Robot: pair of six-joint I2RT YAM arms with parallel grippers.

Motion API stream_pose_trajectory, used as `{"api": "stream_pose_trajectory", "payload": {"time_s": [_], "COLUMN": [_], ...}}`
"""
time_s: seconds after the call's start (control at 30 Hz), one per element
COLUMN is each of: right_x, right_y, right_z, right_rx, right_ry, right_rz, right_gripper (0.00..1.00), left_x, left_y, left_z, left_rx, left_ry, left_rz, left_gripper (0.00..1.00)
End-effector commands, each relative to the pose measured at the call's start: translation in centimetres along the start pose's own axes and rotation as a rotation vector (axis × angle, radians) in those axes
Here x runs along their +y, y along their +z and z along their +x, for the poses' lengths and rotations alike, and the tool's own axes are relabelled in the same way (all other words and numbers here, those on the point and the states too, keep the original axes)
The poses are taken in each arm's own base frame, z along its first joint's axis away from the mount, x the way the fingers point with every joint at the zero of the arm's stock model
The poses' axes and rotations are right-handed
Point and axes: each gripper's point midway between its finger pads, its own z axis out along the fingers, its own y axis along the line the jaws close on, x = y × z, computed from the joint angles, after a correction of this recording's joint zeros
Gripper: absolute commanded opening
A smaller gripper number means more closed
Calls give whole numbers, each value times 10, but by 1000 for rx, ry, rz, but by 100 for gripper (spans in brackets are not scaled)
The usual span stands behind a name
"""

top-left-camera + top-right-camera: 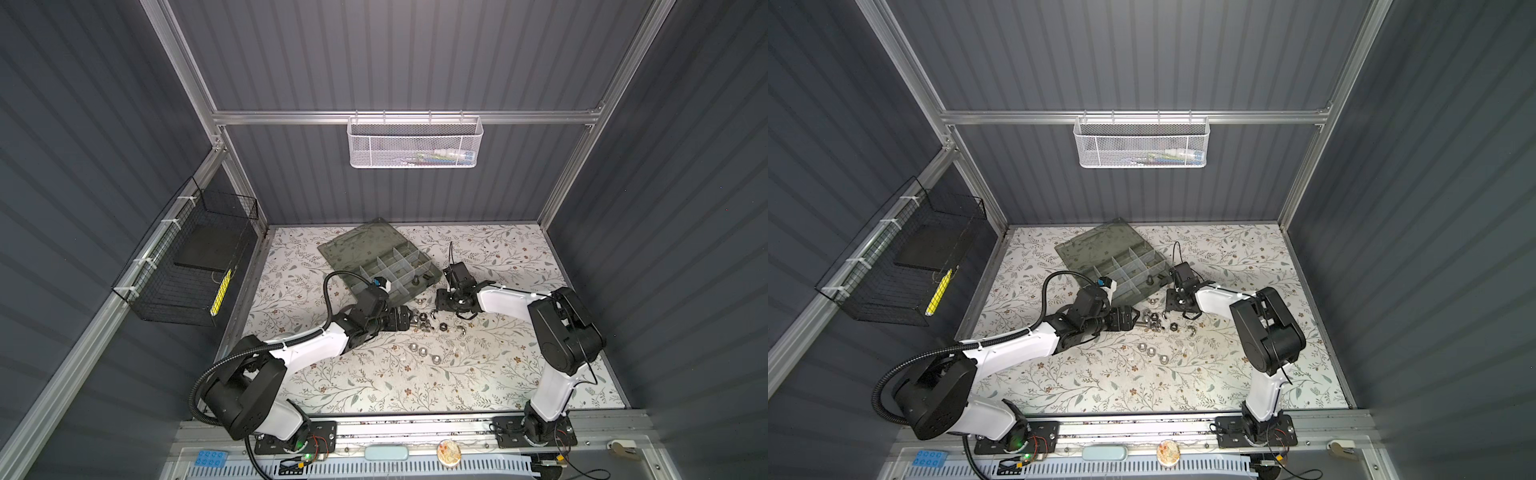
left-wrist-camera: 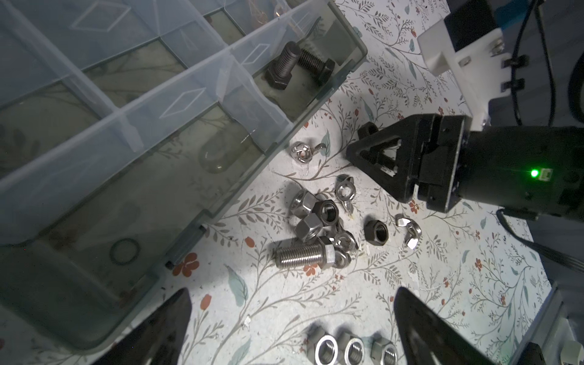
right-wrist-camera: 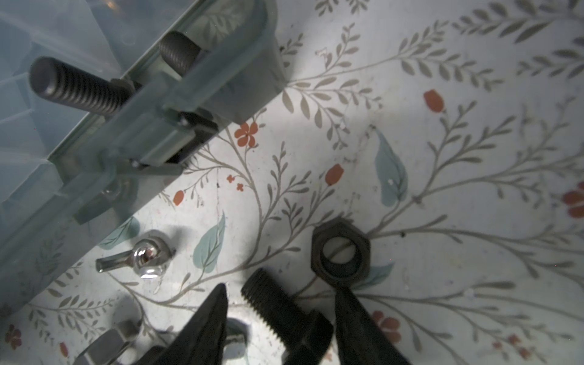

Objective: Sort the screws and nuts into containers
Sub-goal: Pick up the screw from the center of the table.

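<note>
The grey-green organizer case [image 1: 433,272] lies open, with two black screws [image 2: 284,66] in an end container. My right gripper [image 3: 281,287] is open and low beside the case, its fingers on either side of a black screw [image 3: 278,309] lying on the table. A black nut [image 3: 339,252] touches one fingertip, and a wing nut [image 3: 142,259] lies nearby. My left gripper [image 2: 294,290] is wide open and holds nothing. It faces a pile of nuts [image 2: 316,215] with a silver screw [image 2: 300,256]. Three silver nuts [image 2: 350,349] sit in a row between its fingers.
The case's smoky lid [image 1: 361,245] lies flat behind it. A white mesh basket [image 1: 415,141] hangs on the back wall and a black wire basket [image 1: 191,266] on the left wall. The two grippers are close together across the pile.
</note>
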Motion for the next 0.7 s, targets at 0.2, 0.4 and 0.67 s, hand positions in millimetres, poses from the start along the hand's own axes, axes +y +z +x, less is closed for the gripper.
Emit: {"api": "stream_pose_trajectory", "payload": {"time_s": [0.2,0.4,0.67], "right_x": [-5,1,11], "right_y": [13,14,4], "right_z": [29,25,18], "right_rx": [96,82,59], "right_ry": [-21,-13,9], "right_rz": [36,-9,-75], "right_gripper": [38,30,23], "left_x": [3,7,7], "left_y": [-12,-16,-20], "left_z": [-4,-2,-5], "left_rx": [-17,-17,-31], "left_ry": [11,16,22], "left_rz": [-15,-30,-35], "left_gripper": [100,100,100]}}
